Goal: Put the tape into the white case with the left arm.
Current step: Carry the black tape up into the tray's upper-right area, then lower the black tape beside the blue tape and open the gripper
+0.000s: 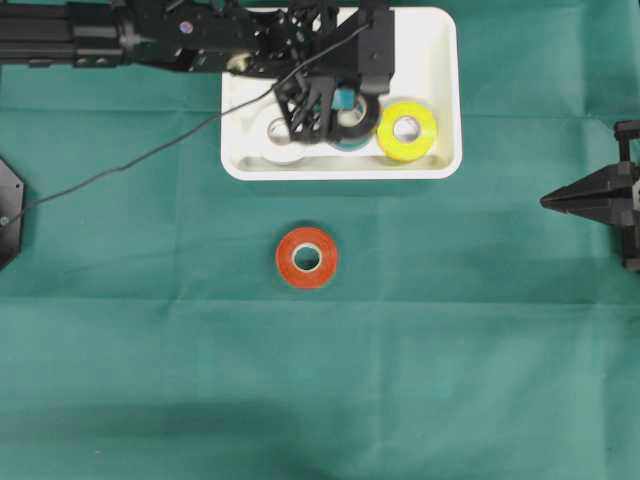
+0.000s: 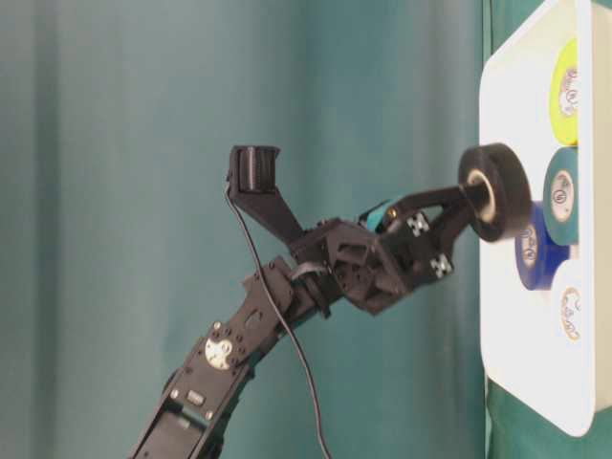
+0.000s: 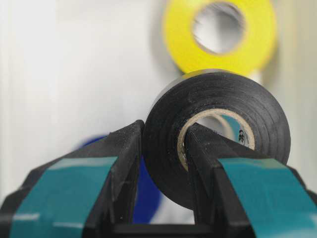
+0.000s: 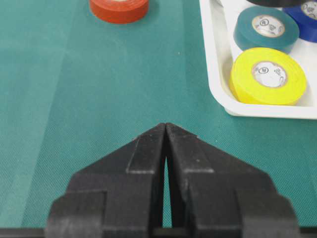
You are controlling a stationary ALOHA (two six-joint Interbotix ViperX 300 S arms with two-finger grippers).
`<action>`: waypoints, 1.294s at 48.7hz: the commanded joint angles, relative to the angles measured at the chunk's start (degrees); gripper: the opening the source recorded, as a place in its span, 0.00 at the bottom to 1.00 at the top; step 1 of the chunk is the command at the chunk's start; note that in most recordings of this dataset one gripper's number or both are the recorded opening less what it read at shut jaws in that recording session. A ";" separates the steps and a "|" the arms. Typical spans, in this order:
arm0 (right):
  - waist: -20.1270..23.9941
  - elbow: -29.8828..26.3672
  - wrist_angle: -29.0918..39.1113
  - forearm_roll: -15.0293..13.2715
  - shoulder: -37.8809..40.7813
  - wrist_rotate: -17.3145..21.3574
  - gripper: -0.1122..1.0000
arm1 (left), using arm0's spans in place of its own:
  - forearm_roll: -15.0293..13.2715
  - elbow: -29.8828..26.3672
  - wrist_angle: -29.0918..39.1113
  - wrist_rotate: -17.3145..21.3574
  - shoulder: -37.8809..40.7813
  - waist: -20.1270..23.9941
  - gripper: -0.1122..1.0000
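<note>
My left gripper [image 1: 335, 105] hangs over the white case [image 1: 425, 60] and is shut on a black tape roll [image 1: 358, 118]. One teal-banded finger [image 3: 124, 153] presses the roll's outside, the other sits inside its cardboard core. In the table-level view the black tape roll [image 2: 497, 191] is held a little off the white case's floor [image 2: 516, 325]. Yellow [image 1: 407, 130], teal [image 2: 561, 196], blue [image 2: 534, 253] and white [image 1: 281, 135] rolls lie in the case. An orange-red tape roll [image 1: 307, 257] lies flat on the green cloth in front of the case.
My right gripper [image 1: 548, 201] rests shut at the right edge, low over the cloth, pointing toward the middle. The left arm's thin black cable [image 1: 120, 168] trails across the cloth at the left. A black mount [image 1: 8, 210] sits at the far left edge.
</note>
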 commanded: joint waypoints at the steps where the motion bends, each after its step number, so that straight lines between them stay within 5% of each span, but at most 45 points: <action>1: -0.09 -0.53 -0.62 -0.09 0.26 0.09 0.02 | 0.00 -3.25 -1.32 -0.18 0.00 1.14 0.32; 24: -0.09 -0.62 -0.62 -0.09 0.26 0.09 0.02 | 0.00 -5.45 -1.41 -0.70 1.32 1.67 0.34; 36: -0.09 -0.62 -0.62 -0.09 0.26 0.09 0.02 | 0.00 -4.66 -1.23 -0.79 1.14 1.67 0.91; 63: -0.09 -0.53 -0.62 -0.09 0.26 0.09 0.02 | -0.26 1.85 -1.41 -1.05 -5.62 -0.53 0.89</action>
